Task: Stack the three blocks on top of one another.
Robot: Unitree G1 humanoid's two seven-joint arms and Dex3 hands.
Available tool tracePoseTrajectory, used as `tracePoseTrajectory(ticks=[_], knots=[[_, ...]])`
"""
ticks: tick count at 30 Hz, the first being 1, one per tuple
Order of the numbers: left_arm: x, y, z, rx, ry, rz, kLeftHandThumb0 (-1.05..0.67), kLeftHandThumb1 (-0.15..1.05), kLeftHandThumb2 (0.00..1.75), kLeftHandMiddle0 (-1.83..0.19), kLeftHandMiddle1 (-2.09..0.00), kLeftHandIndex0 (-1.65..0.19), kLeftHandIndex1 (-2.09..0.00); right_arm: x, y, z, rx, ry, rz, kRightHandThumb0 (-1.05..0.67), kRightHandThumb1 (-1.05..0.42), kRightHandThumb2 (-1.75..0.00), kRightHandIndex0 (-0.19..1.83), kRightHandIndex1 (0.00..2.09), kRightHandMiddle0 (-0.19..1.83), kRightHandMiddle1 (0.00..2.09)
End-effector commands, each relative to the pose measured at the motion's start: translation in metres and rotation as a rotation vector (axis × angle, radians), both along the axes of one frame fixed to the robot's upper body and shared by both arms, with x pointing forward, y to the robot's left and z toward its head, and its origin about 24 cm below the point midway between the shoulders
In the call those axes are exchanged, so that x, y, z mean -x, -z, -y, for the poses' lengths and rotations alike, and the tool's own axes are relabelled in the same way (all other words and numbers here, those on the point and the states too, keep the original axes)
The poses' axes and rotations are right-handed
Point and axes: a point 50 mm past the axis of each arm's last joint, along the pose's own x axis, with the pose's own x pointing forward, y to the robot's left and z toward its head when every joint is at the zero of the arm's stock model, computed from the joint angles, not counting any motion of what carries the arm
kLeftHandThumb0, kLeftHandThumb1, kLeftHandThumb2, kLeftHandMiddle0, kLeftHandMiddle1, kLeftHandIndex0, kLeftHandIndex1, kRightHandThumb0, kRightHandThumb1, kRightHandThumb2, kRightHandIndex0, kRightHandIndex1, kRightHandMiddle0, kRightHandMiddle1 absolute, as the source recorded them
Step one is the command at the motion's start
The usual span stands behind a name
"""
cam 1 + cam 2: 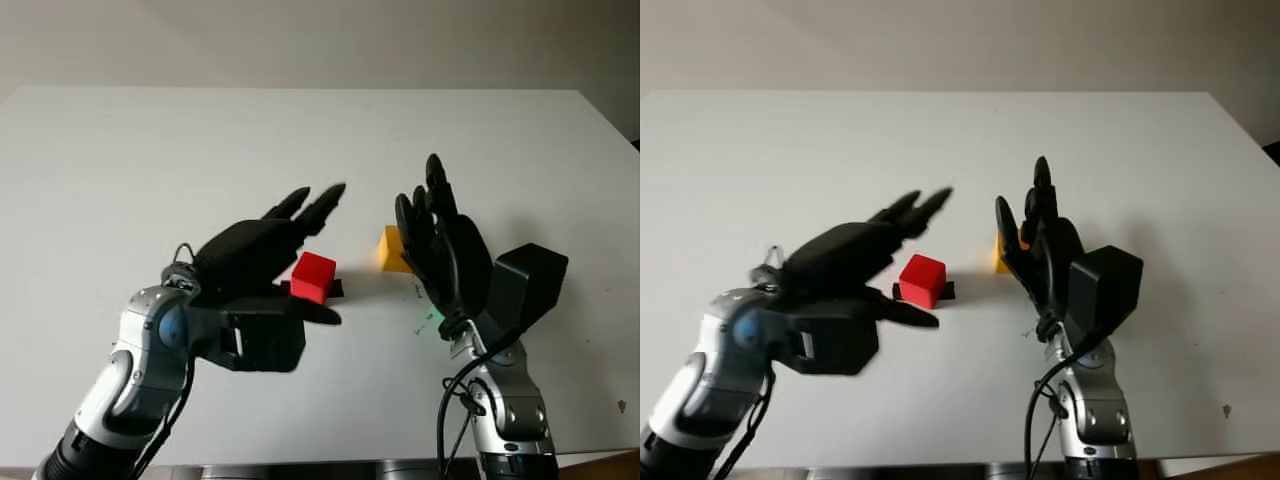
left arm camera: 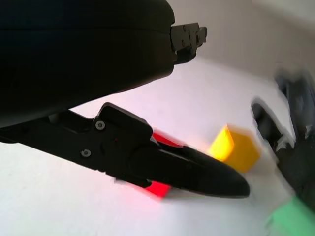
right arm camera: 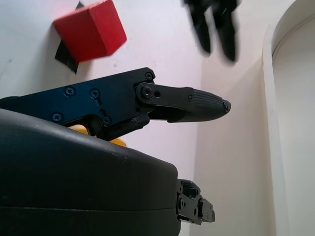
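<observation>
The red block (image 1: 313, 276) sits on the white surface (image 1: 150, 160), on top of a thin dark piece (image 1: 337, 289) whose edges peek out beneath it. That dark piece is only a flat marker, not the third block. The yellow block (image 1: 392, 250) stands near it on the surface, off to the robot's right and slightly farther back, and is not touching the red block.

The left hand (image 1: 262, 262) hovers open around the red block, its upper fingers (image 1: 308, 206) reaching above and past the block and its thumb (image 1: 315, 314) on the near side. It has no grip on the block. The right hand (image 1: 440, 245) is raised open, palm turned toward the middle, just in front of the yellow block and hiding part of it.

The main risk is a glancing contact. If the left hand closes off centre, the thumb could push the red block off its dark base or spin it instead of seating it between the fingers. The two hands are also close together, so a lift toward the yellow block could bring them into collision, or the right hand could nudge the yellow block out of line. A tilted release would leave the red block overhanging and likely to fall.
</observation>
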Motion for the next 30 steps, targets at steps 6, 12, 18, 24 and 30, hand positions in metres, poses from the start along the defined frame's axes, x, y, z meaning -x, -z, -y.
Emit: tracePoseTrajectory(ticks=[6, 12, 18, 24, 30], knots=[[0.006, 0.024, -0.028, 0.385, -0.171, 0.083, -0.86, 1.05, 0.67, 0.19, 0.00, 0.19, 0.00, -0.001, -0.028, 0.026, 0.071, 0.015, 0.081, -0.63, -1.05, -0.40, -0.17, 0.05, -0.13, 0.06], [0.003, 0.051, -0.050, 0.647, -0.310, 0.057, -0.81, 1.05, 0.67, 0.19, 0.00, 0.19, 0.00, -0.009, -0.059, 0.047, 0.141, 0.000, 0.144, -0.64, -1.05, -0.14, -0.19, 0.00, -0.12, 0.06], [0.008, 0.065, -0.062, 0.693, -0.345, 0.040, -0.77, 1.05, 0.66, 0.19, 0.00, 0.19, 0.00, -0.019, -0.081, 0.056, 0.301, 0.030, 0.181, -0.54, -0.99, -0.05, -0.16, 0.02, -0.06, 0.09], [0.008, 0.073, -0.074, 0.726, -0.408, 0.005, -0.79, 1.05, 0.63, 0.17, -0.04, 0.18, -0.03, -0.028, -0.094, 0.056, 0.748, 0.013, 0.160, -0.59, -0.91, -0.03, -0.08, 0.07, 0.06, 0.14], [0.005, 0.072, -0.083, 0.815, -0.398, -0.018, -0.74, 1.05, 0.61, 0.18, -0.03, 0.19, -0.02, -0.039, -0.091, 0.053, 1.005, -0.040, 0.133, -0.54, -0.82, -0.04, -0.02, 0.08, 0.18, 0.11]])
